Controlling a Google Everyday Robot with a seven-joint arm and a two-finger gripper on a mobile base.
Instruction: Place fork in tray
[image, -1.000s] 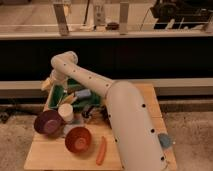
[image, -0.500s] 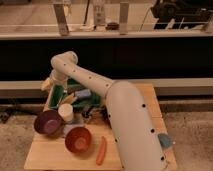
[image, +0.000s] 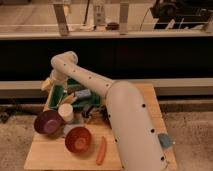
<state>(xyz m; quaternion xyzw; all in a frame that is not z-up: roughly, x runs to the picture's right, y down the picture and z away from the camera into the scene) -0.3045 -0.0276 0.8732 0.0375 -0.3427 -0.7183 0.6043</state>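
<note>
The dark green tray (image: 60, 94) sits at the back left of the wooden table, with a blue object (image: 83, 93) and other small items inside. My arm reaches over the table from the lower right and bends down at the tray's far left corner. The gripper (image: 50, 84) is at that corner, just over the tray's left wall, beside a yellowish item (image: 45, 86). I cannot make out a fork; it may be hidden in or under the gripper.
A purple bowl (image: 47, 122) and a white cup (image: 65, 112) stand in front of the tray. A red-brown bowl (image: 77, 139) and an orange carrot-like item (image: 101, 150) lie nearer the front edge. A dark counter wall runs behind the table.
</note>
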